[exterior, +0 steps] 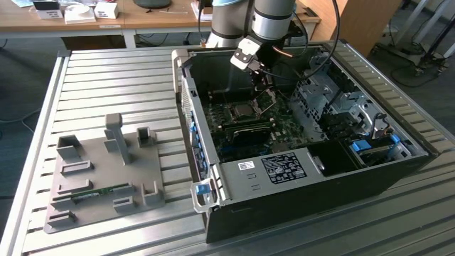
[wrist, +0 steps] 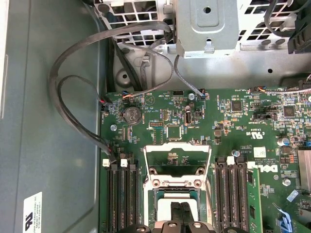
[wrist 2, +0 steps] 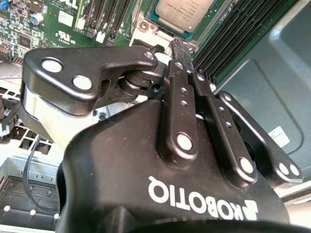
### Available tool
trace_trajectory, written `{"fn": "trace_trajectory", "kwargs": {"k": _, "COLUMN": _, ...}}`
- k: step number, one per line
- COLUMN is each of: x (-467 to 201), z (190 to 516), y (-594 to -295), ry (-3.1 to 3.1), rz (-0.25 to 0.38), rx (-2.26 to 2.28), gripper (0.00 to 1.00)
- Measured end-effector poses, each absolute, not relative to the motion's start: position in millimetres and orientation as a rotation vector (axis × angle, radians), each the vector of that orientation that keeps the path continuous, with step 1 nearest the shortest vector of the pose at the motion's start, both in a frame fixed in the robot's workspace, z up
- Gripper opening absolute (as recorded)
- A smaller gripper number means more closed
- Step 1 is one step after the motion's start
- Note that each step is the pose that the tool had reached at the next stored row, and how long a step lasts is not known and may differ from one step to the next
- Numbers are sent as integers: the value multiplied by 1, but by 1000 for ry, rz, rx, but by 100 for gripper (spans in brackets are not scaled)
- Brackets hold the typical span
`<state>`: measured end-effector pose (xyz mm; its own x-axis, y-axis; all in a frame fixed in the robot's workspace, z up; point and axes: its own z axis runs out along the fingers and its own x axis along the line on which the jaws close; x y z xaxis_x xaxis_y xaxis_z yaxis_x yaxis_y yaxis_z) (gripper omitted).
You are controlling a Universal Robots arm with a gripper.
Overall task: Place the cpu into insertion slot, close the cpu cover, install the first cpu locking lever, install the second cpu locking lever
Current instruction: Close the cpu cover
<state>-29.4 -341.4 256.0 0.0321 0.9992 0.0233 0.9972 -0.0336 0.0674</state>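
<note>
Exterior view: the gripper hangs inside the computer case, just beside the raised cover. The cpu lies in the slot.

Second wrist view: the 2 fingers are pressed together, holding nothing, near the cpu's corner.

First wrist view: memory slots flank the open cover on both sides. Closing it looks best done by pushing its free edge straight over the hinge. The cables on the left lie close together.

Approach to the insertion slot is open from above. The raised cpu cover, drive cage and case wall obstruct the sides.
</note>
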Motion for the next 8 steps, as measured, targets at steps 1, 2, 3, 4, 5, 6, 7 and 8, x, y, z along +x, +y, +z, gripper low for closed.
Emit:
{"fn": "trace_trajectory", "kwargs": {"k": 1, "x": -29, "z": 256, "y": -341, "ry": 2161, "rz": 99, "rx": 2233, "gripper": 11}}
{"fn": "trace_trajectory", "kwargs": {"k": 2, "x": -29, "z": 256, "y": -341, "ry": 2161, "rz": 99, "rx": 2233, "gripper": 11}}
{"fn": "trace_trajectory", "kwargs": {"k": 3, "x": -29, "z": 256, "y": -341, "ry": 2161, "rz": 99, "rx": 2233, "gripper": 11}}
{"fn": "trace_trajectory", "kwargs": {"k": 4, "x": -29, "z": 256, "y": -341, "ry": 2161, "rz": 99, "rx": 2233, "gripper": 11}}
{"fn": "trace_trajectory", "kwargs": {"k": 5, "x": -29, "z": 256, "y": -341, "ry": 2161, "rz": 99, "rx": 2233, "gripper": 11}}
{"fn": "trace_trajectory", "kwargs": {"k": 6, "x": -28, "z": 256, "y": -341, "ry": 2161, "rz": 99, "rx": 2233, "gripper": 11}}
{"fn": "trace_trajectory", "kwargs": {"k": 7, "x": -27, "z": 256, "y": -341, "ry": 2161, "rz": 99, "rx": 2233, "gripper": 11}}
{"fn": "trace_trajectory", "kwargs": {"k": 8, "x": -26, "z": 256, "y": -341, "ry": 2161, "rz": 99, "rx": 2233, "gripper": 11}}
